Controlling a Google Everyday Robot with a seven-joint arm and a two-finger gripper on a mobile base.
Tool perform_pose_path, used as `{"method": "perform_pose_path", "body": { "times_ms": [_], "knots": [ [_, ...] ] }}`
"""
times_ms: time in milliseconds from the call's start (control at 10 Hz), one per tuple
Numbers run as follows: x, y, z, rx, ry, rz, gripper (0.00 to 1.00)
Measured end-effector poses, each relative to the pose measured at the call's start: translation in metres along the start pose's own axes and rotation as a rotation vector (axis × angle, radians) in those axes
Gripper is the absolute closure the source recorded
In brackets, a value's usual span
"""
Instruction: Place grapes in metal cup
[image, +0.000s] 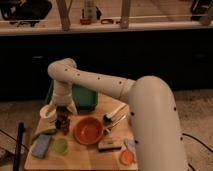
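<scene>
My gripper (62, 116) points straight down at the left of the wooden table (85, 161), just left of the orange bowl (89, 131). A dark reddish lump, which looks like the grapes (62, 122), lies on the table below the gripper's tip. The grapes are not held. The white arm (100, 85) reaches in from the right and bends down to the gripper.
A white cup (47, 111) stands left of the gripper and a green box (82, 96) behind it. A green vegetable (44, 134), a blue sponge (41, 146) and a green disc (61, 146) lie at the front left. Utensils (115, 117), a brush (110, 145) and an orange disc (126, 157) lie at the right.
</scene>
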Motion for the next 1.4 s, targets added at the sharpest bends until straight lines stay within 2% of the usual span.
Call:
{"method": "perform_pose_path", "body": {
  "times_ms": [300,1400],
  "knots": [
    [0.0028,0.0021,-0.0035,0.014,0.009,-0.002,0.2],
    [0.0028,0.0017,-0.0036,0.015,0.01,-0.003,0.2]
  ]
}}
